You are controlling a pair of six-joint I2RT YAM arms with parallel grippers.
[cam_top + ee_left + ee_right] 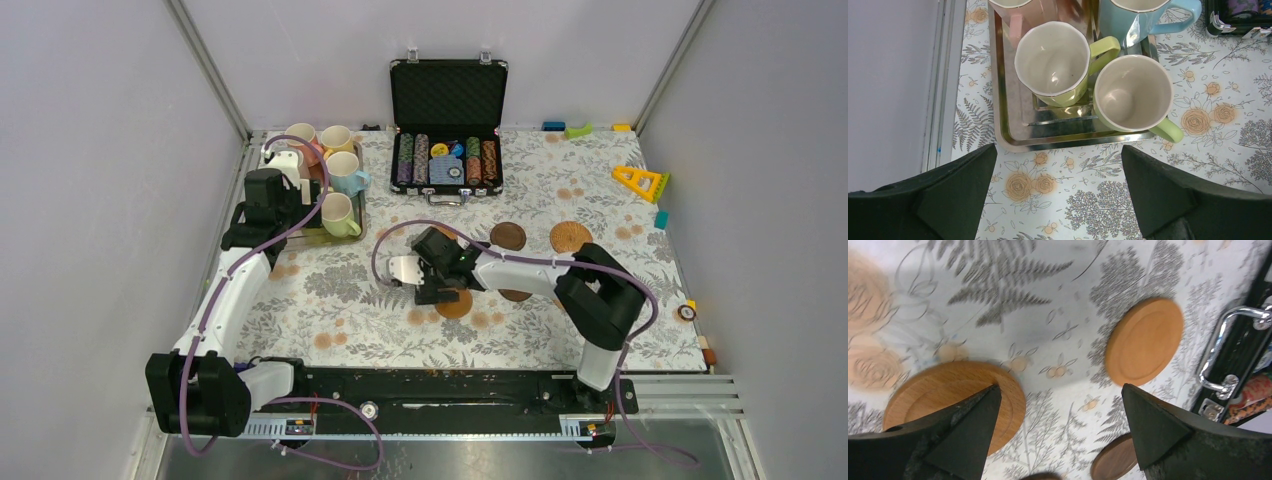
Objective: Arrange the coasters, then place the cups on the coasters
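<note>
Left gripper [1059, 150], spread wide and empty, hangs over the tabletop [1088, 200] at the near rim of the tray [1015, 144], the cups [1133, 92] crowded on it just ahead. Right gripper [1060, 387], equally spread, hovers mid-tabletop: a tan coaster [948, 390] partly beneath one finger, an orange coaster [1144, 342] ahead of the other

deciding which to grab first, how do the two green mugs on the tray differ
The faceted green mug has an angular, many-sided rim; the round green mug has a smooth circular one. The faceted mug's handle points toward the blue mug; the round mug's handle sticks out beyond the tray. The faceted mug stands further in, the round one at the tray's corner. Both are upright, empty and cream inside.
</note>
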